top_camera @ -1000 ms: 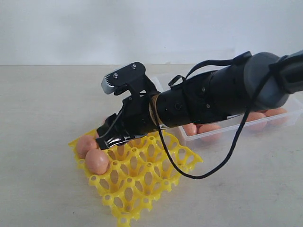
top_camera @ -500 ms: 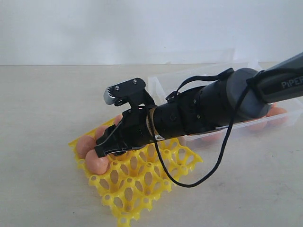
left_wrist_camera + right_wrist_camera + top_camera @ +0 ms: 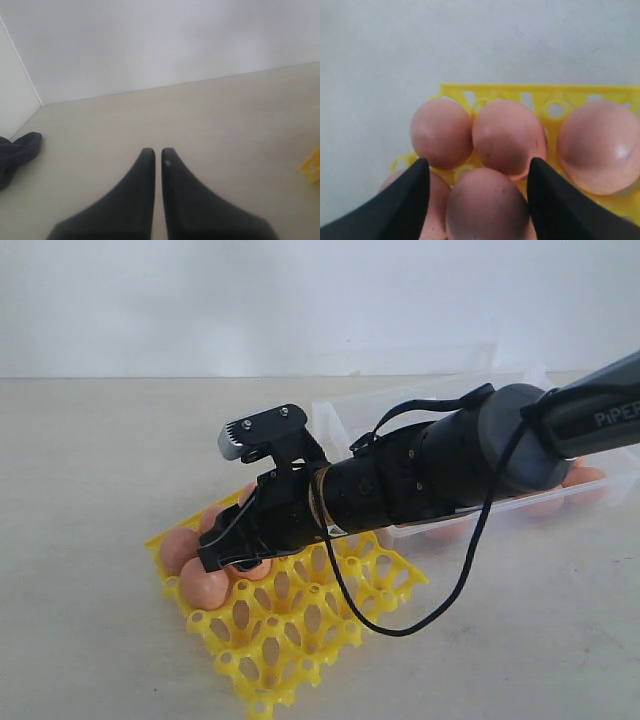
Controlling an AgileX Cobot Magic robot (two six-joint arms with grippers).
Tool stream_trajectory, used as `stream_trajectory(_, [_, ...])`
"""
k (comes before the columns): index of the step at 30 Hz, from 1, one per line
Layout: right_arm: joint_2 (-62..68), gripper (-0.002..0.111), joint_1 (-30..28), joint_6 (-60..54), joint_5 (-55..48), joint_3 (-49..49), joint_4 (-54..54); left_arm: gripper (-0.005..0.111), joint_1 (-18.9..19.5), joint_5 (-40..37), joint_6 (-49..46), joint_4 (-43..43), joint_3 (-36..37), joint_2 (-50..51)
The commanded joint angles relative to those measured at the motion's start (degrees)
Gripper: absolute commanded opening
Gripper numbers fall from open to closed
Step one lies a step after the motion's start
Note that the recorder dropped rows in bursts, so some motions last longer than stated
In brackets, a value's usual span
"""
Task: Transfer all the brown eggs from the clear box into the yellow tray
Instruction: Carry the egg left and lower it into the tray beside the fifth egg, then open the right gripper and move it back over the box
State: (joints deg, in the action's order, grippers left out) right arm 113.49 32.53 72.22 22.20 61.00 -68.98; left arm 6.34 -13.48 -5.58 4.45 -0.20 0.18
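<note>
**Right tool spread over an egg at the tray's far-left corner**

The surface (image 3: 100, 460) is pale beige and matte, running back to a plain white wall (image 3: 300, 300). In my left wrist view something dark and cloth-like (image 3: 17, 152) lies on it near a corner of the room.

The yellow tray (image 3: 300, 630) sits at the front, turned corner-on. Brown eggs (image 3: 203, 582) fill only its far-left corner; my right wrist view shows at least five there, packed against each other. The rest of the lattice shows open cups. The clear box (image 3: 345, 418) stands behind and to the right of the tray, mostly hidden by my right arm. A few eggs show through its front wall and at its right end (image 3: 582, 478).

My right tool (image 3: 228, 555) is low over the filled corner. Its fingers (image 3: 407, 200) stand open on either side of one egg (image 3: 487, 205), with a gap on at least one side.

My left tool (image 3: 154, 152) is closed to a thin slit, holds nothing, and is well away over bare surface.
</note>
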Motion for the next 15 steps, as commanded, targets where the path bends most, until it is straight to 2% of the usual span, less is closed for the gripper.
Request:
stream_trajectory(1, [-0.26, 0.051, 0.01, -0.49, -0.17, 0.31, 0.14, 0.004, -0.27, 0.19, 0.18, -0.11, 0.2, -0.18])
stream_trajectory(10, [-1.27, 0.051, 0.01, -0.49, -0.17, 0.31, 0.14, 0.004, -0.27, 0.19, 0.18, -0.11, 0.2, -0.18])
stream_trajectory(15, [-5.04, 0.051, 0.01, -4.93, -2.13, 1.6, 0.14, 0.004, -0.27, 0.19, 0.18, -0.11, 0.2, -0.18])
